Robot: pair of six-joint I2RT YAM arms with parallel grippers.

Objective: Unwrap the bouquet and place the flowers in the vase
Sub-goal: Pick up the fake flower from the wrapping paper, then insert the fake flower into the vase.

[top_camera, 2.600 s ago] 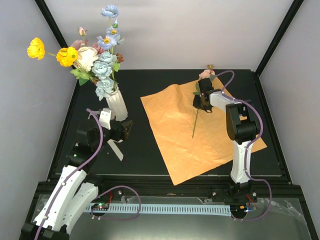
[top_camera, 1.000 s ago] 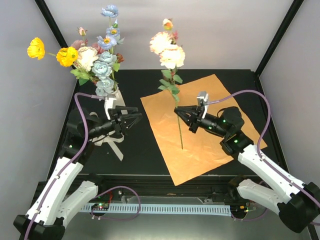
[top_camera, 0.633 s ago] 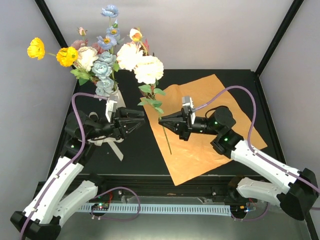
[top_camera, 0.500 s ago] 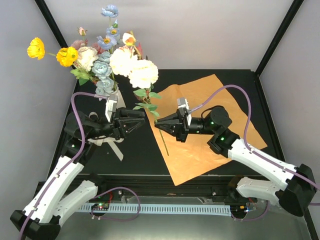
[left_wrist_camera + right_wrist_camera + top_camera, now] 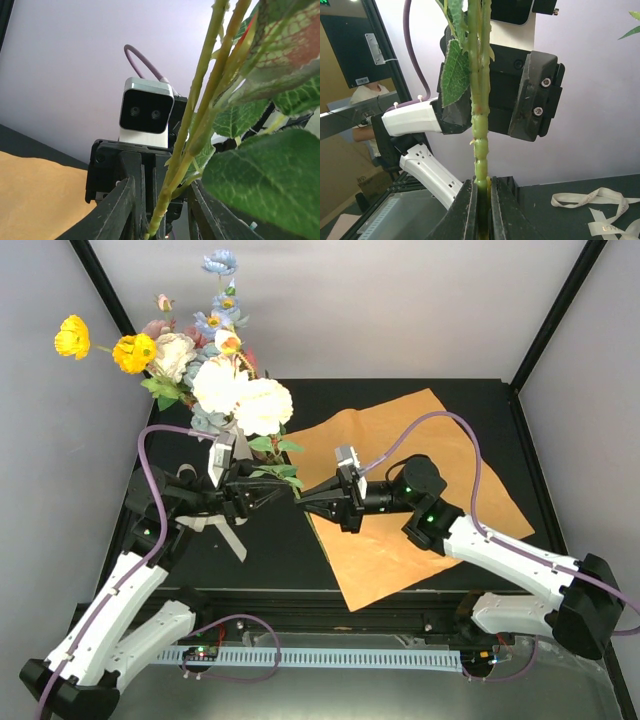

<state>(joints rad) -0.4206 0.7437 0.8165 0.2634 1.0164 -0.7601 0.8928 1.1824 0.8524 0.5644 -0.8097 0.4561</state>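
Note:
A stem of cream flowers (image 5: 245,395) stands upright between the two grippers, left of the orange paper (image 5: 430,480). My right gripper (image 5: 481,210) is shut on the green stem (image 5: 479,125) about midway along it. Higher up, my left gripper (image 5: 165,220) has its jaws around the same stem (image 5: 172,195), a gap showing on each side. The grippers meet tip to tip in the top view, left gripper (image 5: 272,495) facing right gripper (image 5: 302,496). Behind them the ribbed vase (image 5: 230,443), mostly hidden, holds yellow (image 5: 133,352), cream and blue blooms (image 5: 215,322).
The orange paper lies flat and unfolded over the right half of the black table (image 5: 330,400). A cream ribbon (image 5: 228,536) lies on the table under the left arm, and the ribbon (image 5: 600,205) shows again in the right wrist view. Grey walls close in the table.
The right arm has carried the cream flower stem leftward off the paper toward the vase. The left gripper's jaws have narrowed around the stem.

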